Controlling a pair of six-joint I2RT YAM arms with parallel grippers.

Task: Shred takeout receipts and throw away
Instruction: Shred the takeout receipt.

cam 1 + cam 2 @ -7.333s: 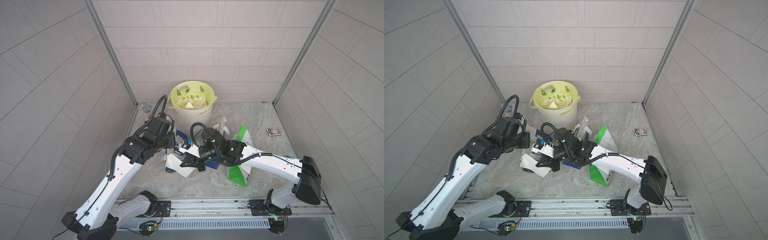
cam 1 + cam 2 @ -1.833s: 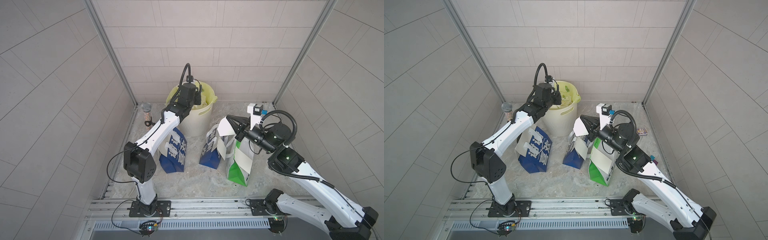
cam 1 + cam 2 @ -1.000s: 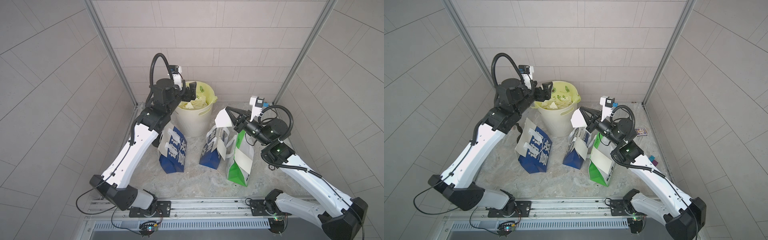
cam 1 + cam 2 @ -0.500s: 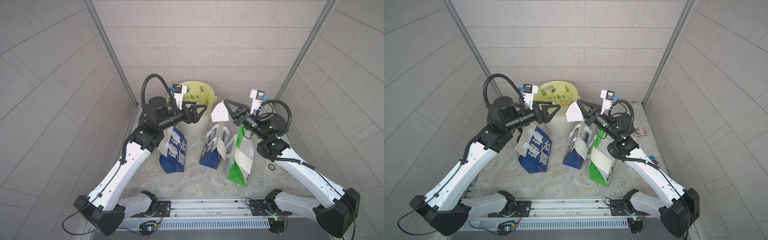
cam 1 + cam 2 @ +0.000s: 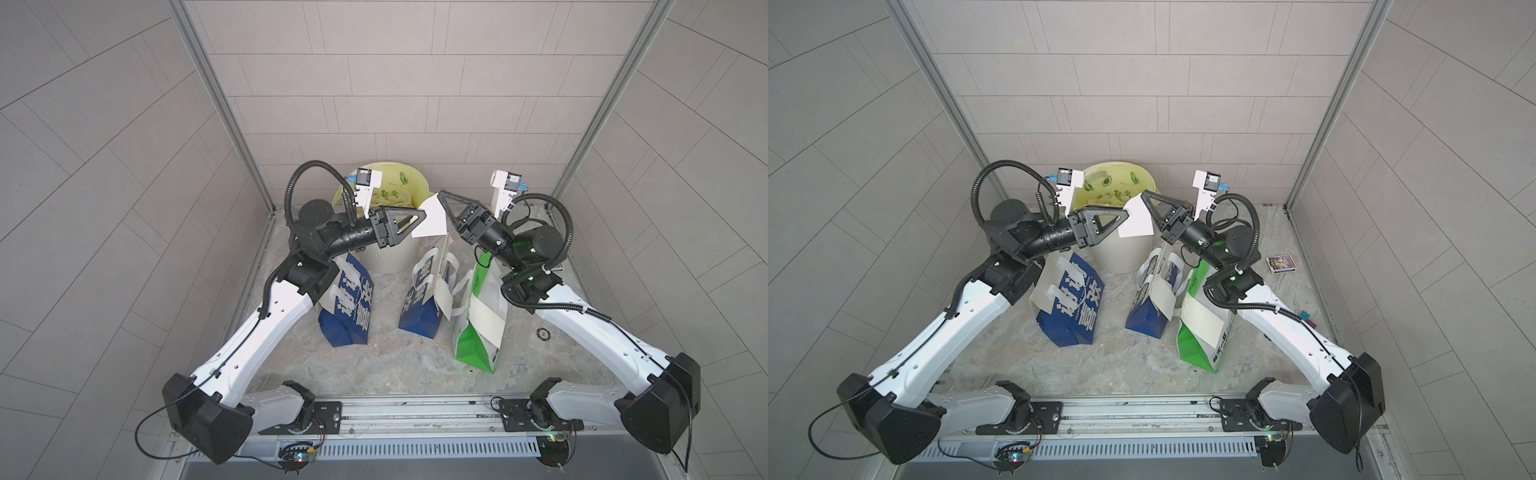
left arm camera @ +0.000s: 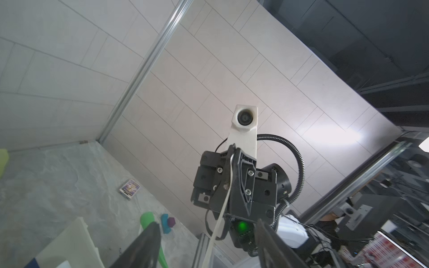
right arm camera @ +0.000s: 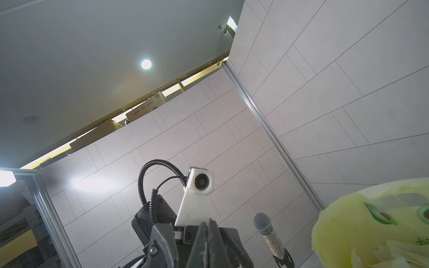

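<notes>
Bright, even light in both top views; glare in my wrist views.
A ceiling lamp (image 7: 146, 64) flares, a hot patch sits on the tiled wall (image 6: 329, 134), wall lines bow at the edges, and the receipt (image 5: 430, 218) looks blown plain white.

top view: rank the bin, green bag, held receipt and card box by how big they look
In a top view:
1. bin, partly hidden by the arms
2. green bag, close behind
3. receipt, held high, so nearness to the camera may enlarge it
4. card box
</notes>
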